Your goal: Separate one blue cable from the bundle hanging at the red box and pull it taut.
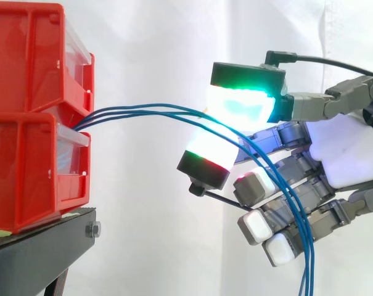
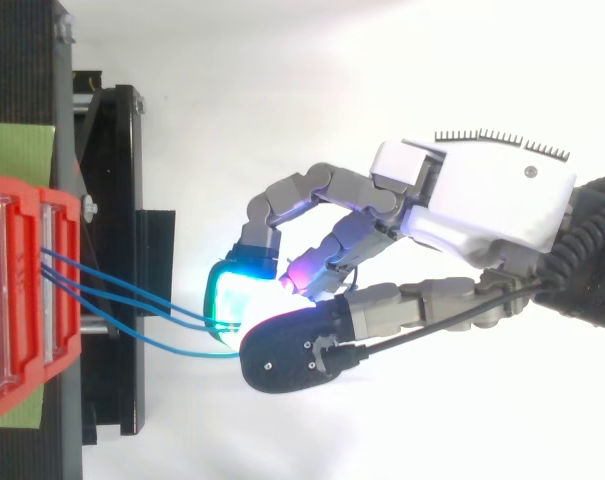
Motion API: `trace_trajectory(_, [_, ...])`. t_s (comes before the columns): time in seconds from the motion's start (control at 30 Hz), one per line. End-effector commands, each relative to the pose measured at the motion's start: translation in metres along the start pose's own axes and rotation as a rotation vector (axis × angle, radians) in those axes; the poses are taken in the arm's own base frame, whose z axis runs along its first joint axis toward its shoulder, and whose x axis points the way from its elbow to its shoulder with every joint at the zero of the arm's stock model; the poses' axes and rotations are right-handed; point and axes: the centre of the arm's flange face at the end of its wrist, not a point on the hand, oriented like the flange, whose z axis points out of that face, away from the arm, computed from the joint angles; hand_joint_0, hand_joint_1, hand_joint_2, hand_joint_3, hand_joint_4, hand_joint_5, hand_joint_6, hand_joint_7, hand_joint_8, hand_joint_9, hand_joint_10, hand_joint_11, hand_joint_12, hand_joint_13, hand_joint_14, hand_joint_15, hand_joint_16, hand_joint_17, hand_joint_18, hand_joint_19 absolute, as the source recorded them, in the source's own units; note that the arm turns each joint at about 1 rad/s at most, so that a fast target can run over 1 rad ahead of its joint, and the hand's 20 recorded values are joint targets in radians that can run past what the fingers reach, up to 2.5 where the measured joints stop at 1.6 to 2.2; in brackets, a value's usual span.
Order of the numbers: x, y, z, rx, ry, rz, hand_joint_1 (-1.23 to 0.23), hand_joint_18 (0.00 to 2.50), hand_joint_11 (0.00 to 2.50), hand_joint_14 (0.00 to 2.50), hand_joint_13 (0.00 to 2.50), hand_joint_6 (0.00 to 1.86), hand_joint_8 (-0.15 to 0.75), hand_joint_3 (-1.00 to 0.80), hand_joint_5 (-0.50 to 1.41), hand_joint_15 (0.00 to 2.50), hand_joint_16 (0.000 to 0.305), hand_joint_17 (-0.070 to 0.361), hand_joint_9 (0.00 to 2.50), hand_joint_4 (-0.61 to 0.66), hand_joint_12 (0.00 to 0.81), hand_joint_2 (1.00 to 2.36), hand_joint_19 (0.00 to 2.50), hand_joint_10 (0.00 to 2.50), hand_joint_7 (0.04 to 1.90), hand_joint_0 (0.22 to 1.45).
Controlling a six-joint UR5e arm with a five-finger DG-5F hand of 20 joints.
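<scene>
White curtain [image 1: 174, 49] | fingers [image 1: 241, 102] curled, pinching blue cables [image 1: 143, 110] from red bins [image 1: 32, 123]

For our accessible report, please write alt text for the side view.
Three blue cables arch from between two stacked red bins, at left, to the robot hand, at right, then hang down across it. The bins sit on a black stand.

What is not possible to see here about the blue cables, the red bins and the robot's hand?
Side view: glow from the grey robot hand's pads washes out the pinch; how many thin blue cables it holds is unclear.
Top view: a black-backed fingertip covers that spot.
Side view: the bottom edge cuts off the cables' lower ends.
Both views: the stacked red plastic bins hide where the cables begin.
</scene>
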Motion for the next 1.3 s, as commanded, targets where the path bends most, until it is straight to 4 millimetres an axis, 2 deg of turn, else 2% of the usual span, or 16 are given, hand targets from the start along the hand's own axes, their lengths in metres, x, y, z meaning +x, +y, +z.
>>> trace_trajectory(0.0, [0.0005, 0.0001, -0.0003, 0.0, 0.0, 0.0, -0.79, 0.67, 1.1, 0.03, 0.87, 0.95, 0.217, -0.35, -0.25, 0.66, 0.044, 0.098, 1.02, -0.14, 0.298, 1.01, 0.65, 0.02, 1.11, 0.77])
trace_trajectory(0.17, [-0.0009, 0.0002, 0.0, 0.0, -0.005, 0.0, -0.8, 0.67, 1.11, 0.02, 0.9, 0.94, 0.208, -0.47, -0.24, 0.69, 0.042, 0.095, 1.04, -0.15, 0.295, 1.0, 0.65, 0.02, 1.08, 0.8])
trace_trajectory(0.33, [-0.002, 0.0003, -0.0001, -0.001, -0.015, 0.0, -0.8, 0.69, 1.11, 0.03, 0.94, 0.94, 0.209, -0.5, -0.24, 0.73, 0.042, 0.095, 1.05, -0.14, 0.291, 1.0, 0.64, 0.02, 1.07, 0.81])
trace_trajectory(0.53, [-0.0006, 0.0003, -0.0007, -0.003, -0.02, -0.001, -0.79, 0.72, 1.19, 0.03, 1.11, 0.93, 0.206, -0.5, -0.25, 0.94, 0.042, 0.095, 1.08, -0.09, 0.289, 1.0, 0.62, 0.02, 1.07, 0.78])
trace_trajectory(0.67, [0.0, 0.0004, -0.0009, -0.005, -0.025, 0.0, -0.79, 0.73, 1.33, 0.03, 1.16, 0.93, 0.198, -0.5, -0.25, 1.1, 0.042, 0.096, 1.12, -0.08, 0.286, 1.0, 0.62, 0.02, 1.05, 0.77])
trace_trajectory(0.8, [0.0009, 0.0002, -0.0013, -0.003, -0.023, -0.002, -0.78, 0.72, 1.59, 0.03, 1.17, 0.93, 0.199, -0.5, -0.25, 1.23, 0.043, 0.096, 1.01, -0.08, 0.304, 1.0, 0.62, 0.0, 1.03, 0.76])
trace_trajectory(0.87, [-0.0003, 0.0003, -0.001, -0.004, -0.026, -0.001, -0.78, 0.72, 1.62, 0.02, 1.17, 0.93, 0.203, -0.5, -0.25, 1.34, 0.043, 0.097, 0.91, -0.07, 0.304, 1.0, 0.62, 0.16, 1.01, 0.76])
trace_trajectory(0.9, [-0.0003, 0.0003, -0.001, -0.004, -0.026, -0.001, -0.78, 0.71, 1.56, 0.02, 1.17, 0.93, 0.207, -0.5, -0.25, 1.37, 0.043, 0.097, 0.85, -0.07, 0.303, 1.0, 0.62, 0.33, 1.01, 0.76])
trace_trajectory(1.0, [-0.0002, 0.0002, -0.0011, -0.002, -0.025, -0.002, -0.78, 0.71, 1.45, 0.01, 1.18, 0.93, 0.216, -0.5, -0.25, 1.53, 0.044, 0.098, 0.73, -0.06, 0.294, 1.0, 0.64, 0.64, 0.99, 0.76])
trace_trajectory(1.07, [-0.0002, 0.0, -0.0013, -0.001, -0.024, -0.003, -0.79, 0.71, 1.42, 0.01, 1.18, 0.93, 0.219, -0.5, -0.25, 1.56, 0.044, 0.098, 0.69, -0.06, 0.288, 1.0, 0.65, 0.69, 0.97, 0.76])
trace_trajectory(1.13, [-0.0003, 0.0004, -0.0016, 0.002, -0.024, -0.003, -0.79, 0.71, 1.43, 0.01, 1.12, 0.92, 0.228, -0.5, -0.25, 1.55, 0.044, 0.099, 0.67, -0.04, 0.297, 1.0, 0.65, 0.59, 0.96, 0.75])
trace_trajectory(1.23, [-0.0017, 0.0029, -0.0043, 0.007, -0.026, -0.008, -0.78, 0.67, 1.52, 0.02, 1.03, 0.92, 0.23, -0.5, -0.26, 1.39, 0.045, 0.101, 0.69, -0.04, 0.318, 1.0, 0.65, 0.21, 0.97, 0.72])
trace_trajectory(1.27, [-0.0022, 0.0037, -0.005, 0.008, -0.028, -0.008, -0.78, 0.66, 1.56, 0.02, 0.95, 0.92, 0.237, -0.5, -0.26, 1.24, 0.045, 0.101, 0.71, -0.04, 0.332, 1.0, 0.64, 0.07, 0.97, 0.71])
